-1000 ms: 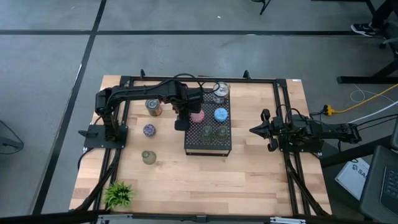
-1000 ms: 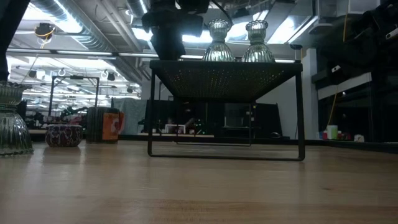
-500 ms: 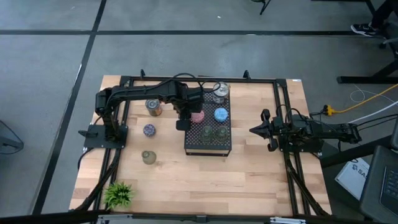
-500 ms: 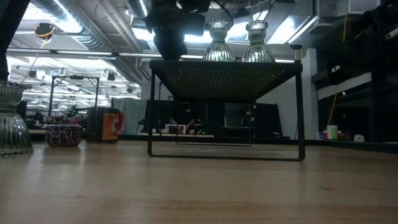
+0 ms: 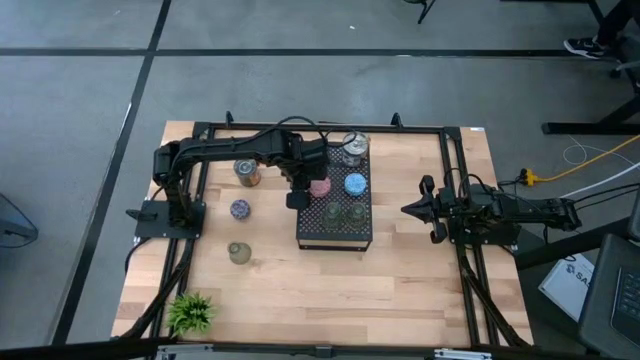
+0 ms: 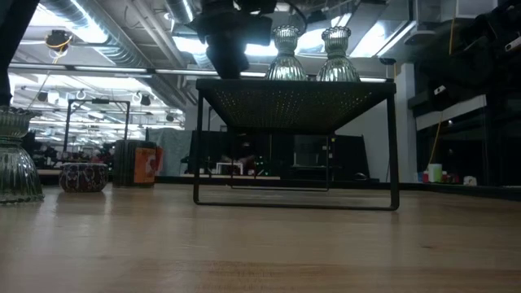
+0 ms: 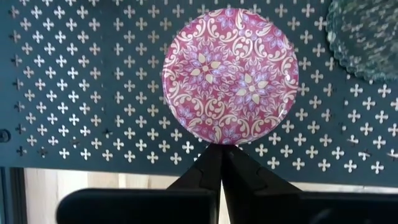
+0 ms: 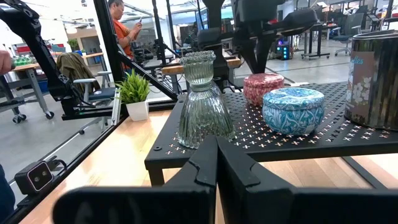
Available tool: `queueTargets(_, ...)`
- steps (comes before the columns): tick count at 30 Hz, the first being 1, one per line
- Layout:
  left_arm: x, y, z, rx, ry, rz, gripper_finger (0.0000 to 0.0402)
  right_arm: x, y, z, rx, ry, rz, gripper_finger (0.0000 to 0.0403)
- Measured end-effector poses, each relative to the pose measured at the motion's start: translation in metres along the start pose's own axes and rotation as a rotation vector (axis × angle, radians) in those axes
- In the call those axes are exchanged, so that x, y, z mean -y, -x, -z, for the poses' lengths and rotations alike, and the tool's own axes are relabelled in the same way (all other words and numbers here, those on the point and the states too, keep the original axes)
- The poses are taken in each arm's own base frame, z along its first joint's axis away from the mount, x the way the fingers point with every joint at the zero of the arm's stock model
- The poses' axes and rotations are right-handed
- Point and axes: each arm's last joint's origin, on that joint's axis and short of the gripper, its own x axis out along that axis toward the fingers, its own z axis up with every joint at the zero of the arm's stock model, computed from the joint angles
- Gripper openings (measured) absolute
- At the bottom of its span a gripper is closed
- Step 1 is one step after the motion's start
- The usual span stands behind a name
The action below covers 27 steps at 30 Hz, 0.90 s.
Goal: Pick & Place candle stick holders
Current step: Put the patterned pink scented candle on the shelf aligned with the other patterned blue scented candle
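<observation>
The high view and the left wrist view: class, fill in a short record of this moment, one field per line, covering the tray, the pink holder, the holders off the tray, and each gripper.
tray: black perforated tray on the wooden table
pink holder: pink candle stick holder on the tray, patterned top facing up
holders off the tray: three on the table, left of the tray
left gripper: left gripper shut, empty, at the tray's left edge, tips beside the pink holder
right gripper: right gripper shut, empty, waiting right of the tray

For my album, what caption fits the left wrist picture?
Left gripper, jaws shut, beside a pink candle holder on the black tray.
</observation>
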Motion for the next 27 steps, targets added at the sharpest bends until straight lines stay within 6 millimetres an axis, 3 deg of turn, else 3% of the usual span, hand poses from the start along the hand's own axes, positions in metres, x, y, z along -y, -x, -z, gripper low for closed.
queueTargets(27,-0.001,0.001,-0.015,0.161,-0.008,0.034,0.0002,0.0,0.0,0.0,0.0,0.0,0.0,0.0005)
